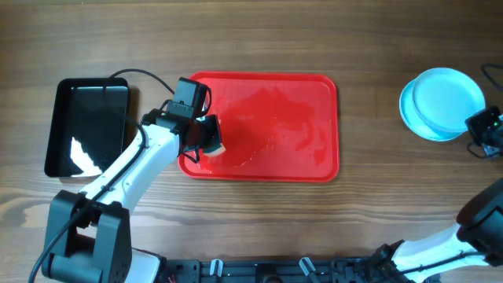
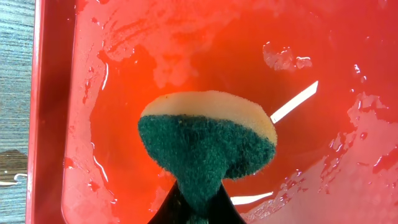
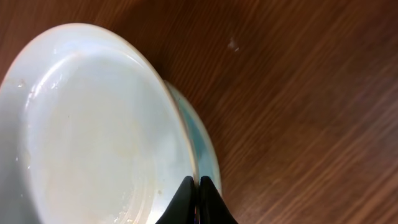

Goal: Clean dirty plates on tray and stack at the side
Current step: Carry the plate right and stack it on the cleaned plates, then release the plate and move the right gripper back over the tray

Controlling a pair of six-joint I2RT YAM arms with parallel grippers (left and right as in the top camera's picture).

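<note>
The red tray (image 1: 291, 118) lies mid-table, wet and with no plates on it; in the left wrist view its floor (image 2: 124, 74) shines with water. My left gripper (image 1: 211, 140) hangs over the tray's left end, shut on a green-and-yellow sponge (image 2: 208, 134), with its jaws (image 2: 198, 208) pinching the green side. At the far right, two pale blue plates (image 1: 440, 102) overlap in a stack on the wood. My right gripper (image 3: 198, 186) is shut on the rim of the top plate (image 3: 93, 124), which is tilted over the lower plate (image 3: 202, 137).
A glossy black tray (image 1: 86, 126) sits left of the red tray, with a black cable running along its top edge. Bare wooden table (image 1: 369, 204) lies between the red tray and the plates. The right arm's base (image 1: 479, 228) fills the lower right corner.
</note>
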